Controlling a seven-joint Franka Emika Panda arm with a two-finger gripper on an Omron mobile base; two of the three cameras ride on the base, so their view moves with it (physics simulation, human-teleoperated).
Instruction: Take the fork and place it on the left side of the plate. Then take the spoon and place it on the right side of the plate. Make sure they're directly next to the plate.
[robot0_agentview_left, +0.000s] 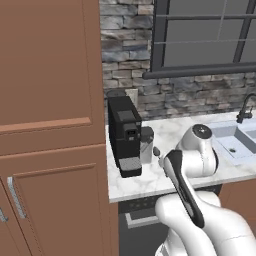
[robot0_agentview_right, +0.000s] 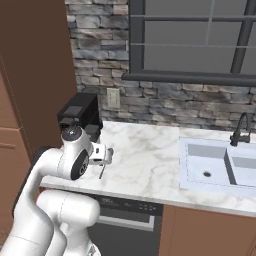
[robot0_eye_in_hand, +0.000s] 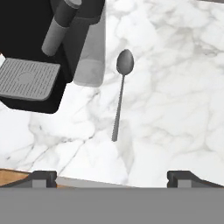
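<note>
Spoon (robot0_eye_in_hand: 120, 89): flat on marble, just beside coffee machine (robot0_eye_in_hand: 39, 48)
Gripper (robot0_eye_in_hand: 111, 177): spread wide, nothing held
Risk: machine may be clipped on descent, thin handle missed

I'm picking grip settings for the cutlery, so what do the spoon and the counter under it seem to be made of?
The spoon looks like plain metal with a dull satin finish: it is uniformly grey from bowl to thin handle, with no bright glints. The counter looks like polished marble or a marble-look stone: white with soft grey veining and a smooth surface. Since everything is rendered, both are judged by look alone.
</note>
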